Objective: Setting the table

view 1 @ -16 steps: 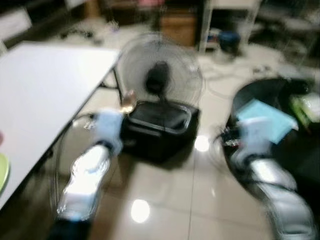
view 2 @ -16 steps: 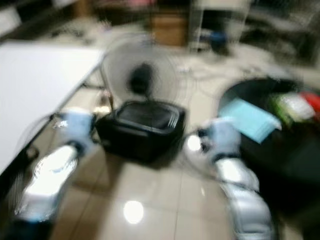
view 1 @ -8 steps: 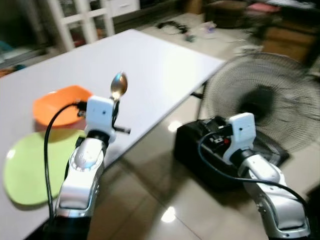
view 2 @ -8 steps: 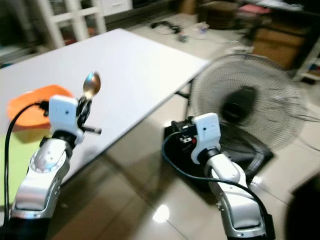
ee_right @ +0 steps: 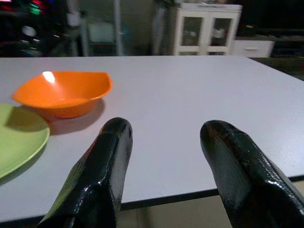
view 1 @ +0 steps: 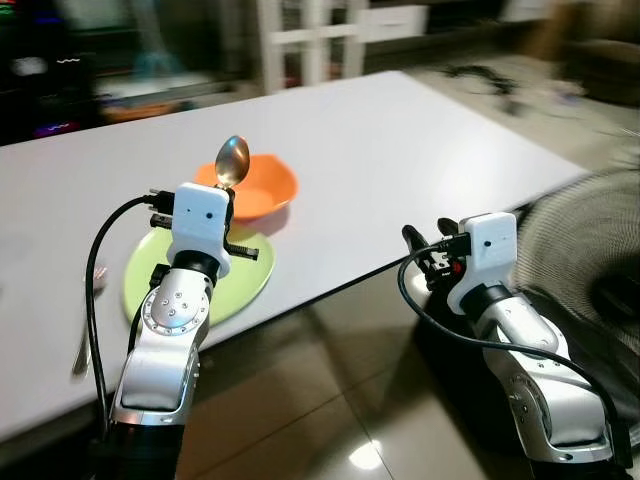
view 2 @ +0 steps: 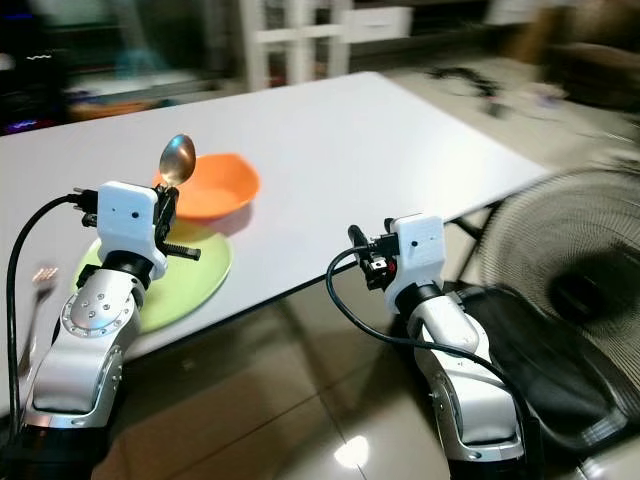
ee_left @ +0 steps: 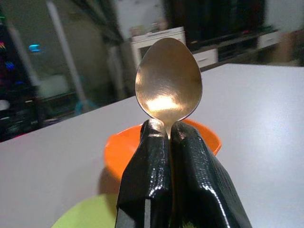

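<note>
My left gripper (ee_left: 167,137) is shut on a metal spoon (view 1: 232,160), held upright with its bowl on top, at the near edge of the white table (view 1: 400,150). Just beyond it lie a green plate (view 1: 250,270) and an orange bowl (view 1: 265,190) at the plate's far side. A fork (view 1: 88,318) lies on the table to the left of the plate. My right gripper (ee_right: 164,137) is open and holds nothing, level with the table's near edge, to the right of the dishes.
A floor fan (view 2: 570,290) stands on the glossy tiled floor (view 1: 330,400) at the right, behind my right arm. White cabinets (view 1: 330,30) and dark furniture line the far wall beyond the table.
The camera has swung left: the table, plate and bowl have shifted toward the middle of the picture and the fan toward the right edge. The fork has come into view. The spoon stays gripped.
</note>
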You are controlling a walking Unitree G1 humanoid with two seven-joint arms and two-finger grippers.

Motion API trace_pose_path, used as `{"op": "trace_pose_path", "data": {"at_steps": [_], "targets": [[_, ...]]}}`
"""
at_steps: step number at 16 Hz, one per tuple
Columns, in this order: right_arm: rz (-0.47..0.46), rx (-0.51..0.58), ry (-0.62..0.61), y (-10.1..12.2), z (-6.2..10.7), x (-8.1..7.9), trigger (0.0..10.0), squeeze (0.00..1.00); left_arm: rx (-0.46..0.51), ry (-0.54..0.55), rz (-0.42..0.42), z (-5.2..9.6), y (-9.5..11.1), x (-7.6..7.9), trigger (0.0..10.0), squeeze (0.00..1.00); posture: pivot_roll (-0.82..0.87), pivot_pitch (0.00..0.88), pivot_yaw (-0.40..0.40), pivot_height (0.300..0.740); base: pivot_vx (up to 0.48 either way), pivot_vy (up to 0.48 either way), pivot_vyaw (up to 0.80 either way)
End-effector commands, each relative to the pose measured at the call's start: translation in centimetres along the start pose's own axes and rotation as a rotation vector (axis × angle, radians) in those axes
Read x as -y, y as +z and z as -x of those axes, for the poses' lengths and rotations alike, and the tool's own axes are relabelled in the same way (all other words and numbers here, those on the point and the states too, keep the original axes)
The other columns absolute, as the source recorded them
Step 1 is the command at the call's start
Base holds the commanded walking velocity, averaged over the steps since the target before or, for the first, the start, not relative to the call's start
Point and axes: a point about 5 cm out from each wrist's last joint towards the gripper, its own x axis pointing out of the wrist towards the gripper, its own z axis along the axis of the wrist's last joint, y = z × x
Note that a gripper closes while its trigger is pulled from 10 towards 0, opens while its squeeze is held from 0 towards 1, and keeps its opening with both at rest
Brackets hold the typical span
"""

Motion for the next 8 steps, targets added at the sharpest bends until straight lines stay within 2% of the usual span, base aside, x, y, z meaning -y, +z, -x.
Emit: {"op": "trace_pose_path", "data": {"at_steps": [1, 8], "targets": [[0.018, 0.005, -0.028, 0.25, 0.11, 0.77, 10.0, 0.00, 0.014, -0.025, 0.004, -0.17, 0.56, 0.93, 10.0, 0.00, -0.07, 0.000, 0.025, 0.740, 0.000, -0.480, 0.80], [0.026, -0.008, -0.029, 0.07, 0.09, 0.94, 10.0, 0.00, 0.004, -0.023, -0.007, -0.23, 0.48, 1.26, 10.0, 0.00, -0.07, 0.000, 0.021, 0.740, 0.000, -0.456, 0.80]]}}
